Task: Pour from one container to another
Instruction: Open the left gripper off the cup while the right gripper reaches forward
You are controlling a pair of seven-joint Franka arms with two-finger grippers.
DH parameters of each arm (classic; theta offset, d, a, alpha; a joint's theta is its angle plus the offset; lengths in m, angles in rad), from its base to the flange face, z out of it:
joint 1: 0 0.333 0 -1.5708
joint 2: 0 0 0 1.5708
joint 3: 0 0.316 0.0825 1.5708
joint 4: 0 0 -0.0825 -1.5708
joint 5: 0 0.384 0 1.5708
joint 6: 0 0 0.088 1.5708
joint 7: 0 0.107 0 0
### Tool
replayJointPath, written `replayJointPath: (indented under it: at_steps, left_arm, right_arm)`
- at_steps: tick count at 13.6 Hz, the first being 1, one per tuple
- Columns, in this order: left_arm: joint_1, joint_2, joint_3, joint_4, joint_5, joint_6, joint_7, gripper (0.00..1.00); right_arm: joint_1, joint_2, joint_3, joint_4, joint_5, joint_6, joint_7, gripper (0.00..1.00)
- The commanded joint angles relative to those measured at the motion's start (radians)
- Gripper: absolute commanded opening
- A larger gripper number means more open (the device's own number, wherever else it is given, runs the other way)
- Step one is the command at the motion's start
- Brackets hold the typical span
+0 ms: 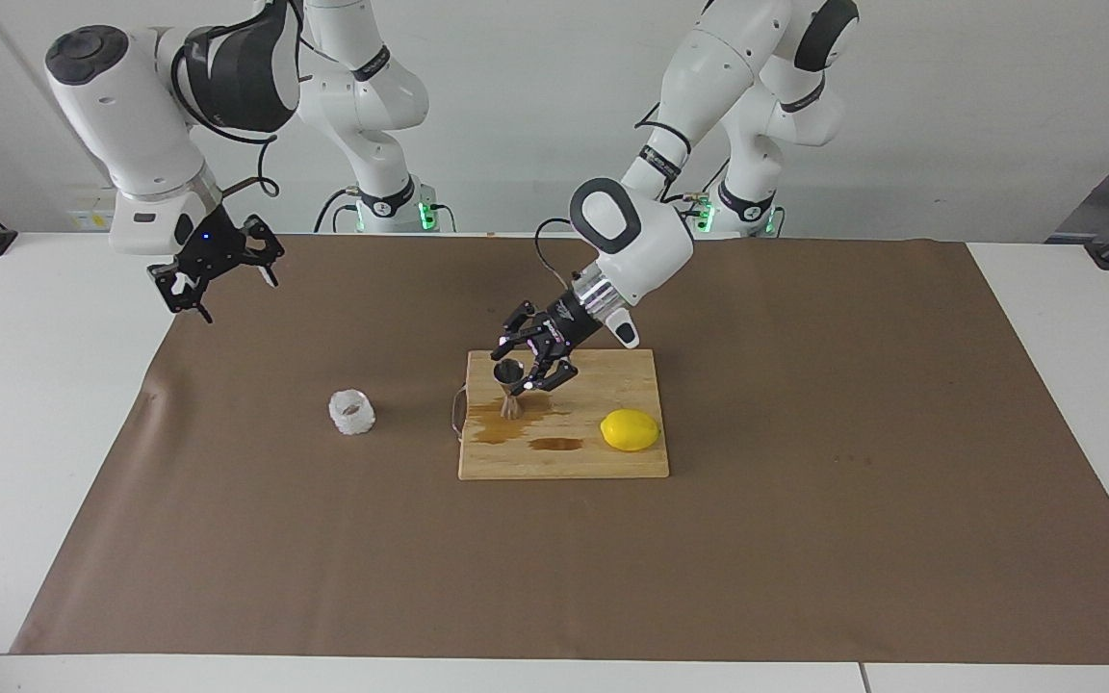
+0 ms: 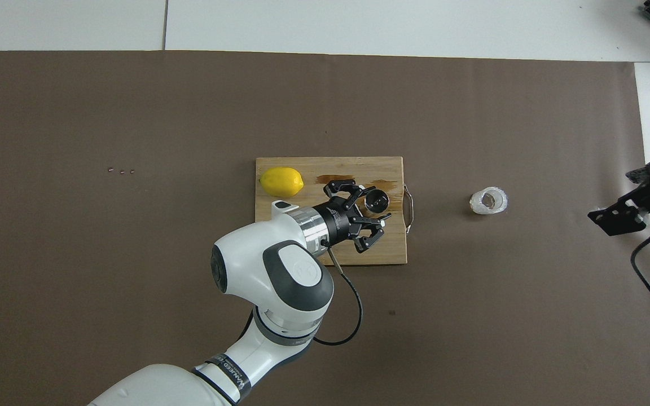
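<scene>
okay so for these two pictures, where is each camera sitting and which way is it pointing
Facing view: high across the table, looking back at the robots; both arms show, cut off at the top, left hand at the jigger on the cutting board, right hand raised near the right arm's end of the table.
Overhead view: high above the robots' end, looking forward and steeply down; the left arm comes in from the bottom, only the right hand shows at the edge.
Both show: board, jigger, lemon, glass tumbler, half a turn apart.
</scene>
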Motion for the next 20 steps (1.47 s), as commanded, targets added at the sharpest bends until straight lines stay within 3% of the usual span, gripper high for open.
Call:
replayJointPath:
  at_steps: [1,2,10,14,20]
  left_arm:
    - [-0.014,0.01,0.006,0.02,0.032,0.02,0.002,0.92]
    - [-0.012,0.006,0.006,0.018,0.033,0.02,0.002,1.0]
    - [0.008,-0.098,0.001,-0.049,0.026,-0.002,0.02,1.0]
    - [0.087,-0.167,0.01,-0.077,0.06,-0.143,0.019,1.0]
    - [0.342,-0.214,0.013,-0.074,0.498,-0.598,-0.032,1.0]
  right_arm:
    - [-0.03,0.004,0.003,-0.048,0.061,0.07,-0.126,1.0]
    - [-0.038,0.018,0.003,-0.049,0.07,0.092,-0.188,1.0]
    - [-0.081,0.17,0.003,-0.049,0.312,0.17,-0.558,1.0]
    - [-0.086,0.249,0.003,-0.068,0.435,0.261,-0.738,1.0]
    - [-0.069,0.306,0.008,-0.134,0.555,0.312,-0.925,1.0]
